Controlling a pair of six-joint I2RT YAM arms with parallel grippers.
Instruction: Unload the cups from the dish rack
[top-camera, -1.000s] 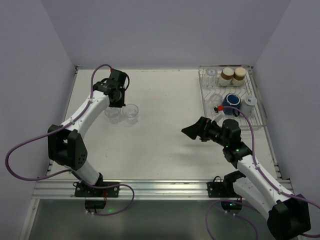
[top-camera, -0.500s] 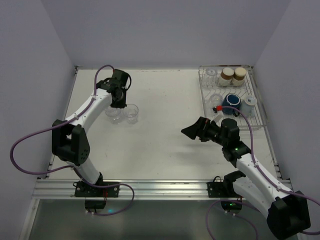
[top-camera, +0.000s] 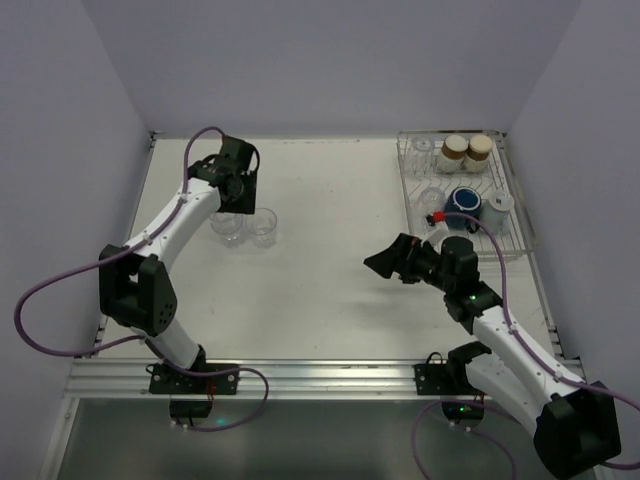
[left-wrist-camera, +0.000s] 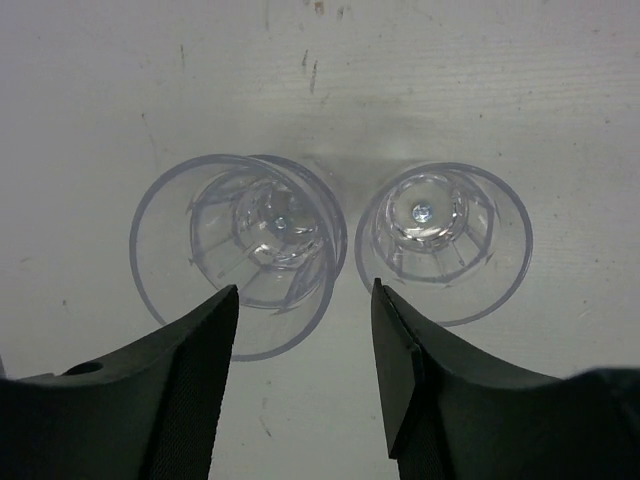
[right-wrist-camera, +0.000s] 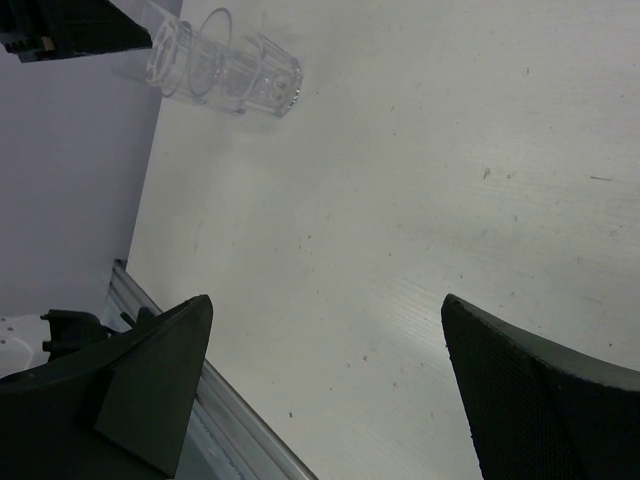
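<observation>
Three clear glass cups (top-camera: 229, 225) (top-camera: 262, 227) stand on the table at the left, two of them stacked. The left wrist view looks straight down into them: two stacked tumblers, then a single one. My left gripper (top-camera: 240, 203) (left-wrist-camera: 305, 305) hovers just above them, open, with nothing held between its fingers. The dish rack (top-camera: 521, 215) at the far right holds a dark blue mug (top-camera: 465, 200), two cream cups with brown bands (top-camera: 455, 151) (top-camera: 480, 148) and clear glasses (top-camera: 432, 195). My right gripper (top-camera: 385, 262) (right-wrist-camera: 325, 300) hangs wide open over mid-table, left of the rack, holding nothing.
A small white item (top-camera: 499, 204) also sits in the rack. Grey walls close in the table on three sides. The metal rail (top-camera: 320, 378) with the arm bases runs along the near edge. In the right wrist view the tumblers (right-wrist-camera: 225, 70) appear far off.
My left gripper has opened above the tumblers. The right arm has not moved.
</observation>
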